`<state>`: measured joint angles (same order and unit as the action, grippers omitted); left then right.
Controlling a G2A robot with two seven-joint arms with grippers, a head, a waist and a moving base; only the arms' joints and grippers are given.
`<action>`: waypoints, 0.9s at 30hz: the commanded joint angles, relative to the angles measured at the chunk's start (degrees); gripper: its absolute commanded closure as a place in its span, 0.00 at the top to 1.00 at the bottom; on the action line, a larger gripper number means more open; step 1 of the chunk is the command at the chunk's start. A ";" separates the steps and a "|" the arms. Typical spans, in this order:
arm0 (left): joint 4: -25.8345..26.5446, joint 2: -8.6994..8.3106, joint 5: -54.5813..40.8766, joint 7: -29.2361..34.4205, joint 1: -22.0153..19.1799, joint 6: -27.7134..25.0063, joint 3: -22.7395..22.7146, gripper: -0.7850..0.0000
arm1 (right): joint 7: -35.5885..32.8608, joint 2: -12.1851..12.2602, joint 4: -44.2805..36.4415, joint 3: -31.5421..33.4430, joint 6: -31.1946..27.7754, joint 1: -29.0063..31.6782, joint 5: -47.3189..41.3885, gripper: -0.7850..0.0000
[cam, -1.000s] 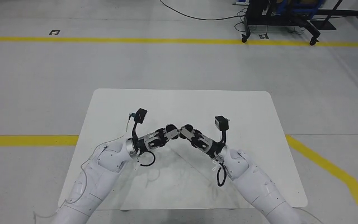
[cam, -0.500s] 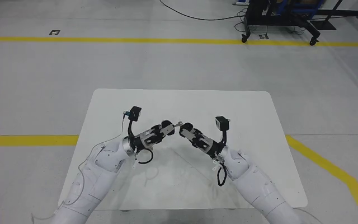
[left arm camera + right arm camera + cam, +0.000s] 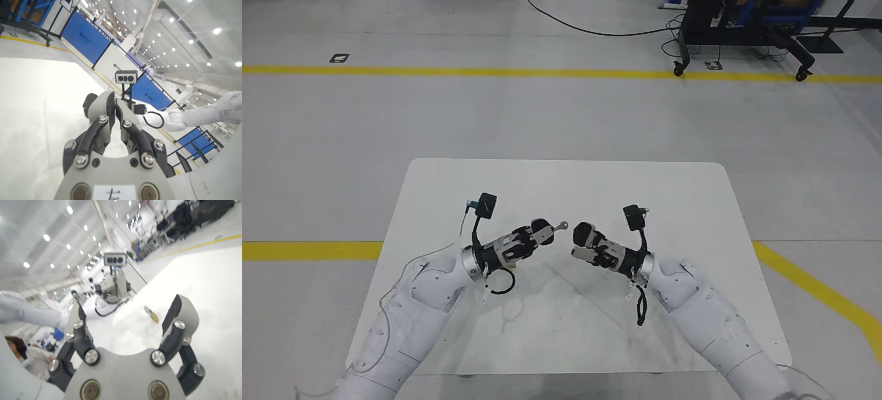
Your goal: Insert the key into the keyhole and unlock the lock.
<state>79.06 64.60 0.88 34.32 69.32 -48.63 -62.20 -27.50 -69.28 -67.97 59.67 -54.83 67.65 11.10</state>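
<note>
Two claws: both are hanging over the white table, tips facing each other, with a small gap between them.
left claw: its fingers are pressing tight together. In the top view a thin silver bit, likely the key, is sticking out of its tip toward the other claw.
right claw: its fingers are standing wide apart and holding nothing.
lock: a small brass piece, blurry, is showing between the spread fingers, nearer one finger and not touching it. I cannot tell if it is lying on the table.
step in hand: I am guessing the key is waiting to be grabbed by the right claw.
doing it well: the right claw should be closing slowly on the key's free end before the left claw lets go, so nothing is slipping.
</note>
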 commanded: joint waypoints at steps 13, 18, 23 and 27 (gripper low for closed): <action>1.00 -0.71 -5.00 13.71 -1.81 1.54 3.85 0.00 | -29.36 6.01 -13.02 5.07 7.41 4.72 -20.50 0.35; 0.74 -0.77 -5.03 13.64 -2.16 1.37 4.29 0.00 | -29.44 6.37 -12.43 4.05 7.50 3.67 -20.58 0.32; 0.68 -0.83 -4.98 14.06 -2.43 0.97 4.87 0.00 | -30.01 6.67 -11.89 3.35 8.06 2.81 -20.88 0.30; 0.41 -0.93 -4.90 14.24 -2.70 0.90 5.08 0.00 | -29.69 6.71 -11.38 2.78 7.82 2.15 -20.98 0.24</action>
<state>79.59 63.71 -4.23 48.57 66.69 -47.81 -57.11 -57.34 -62.57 -79.43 62.56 -46.90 69.94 -9.81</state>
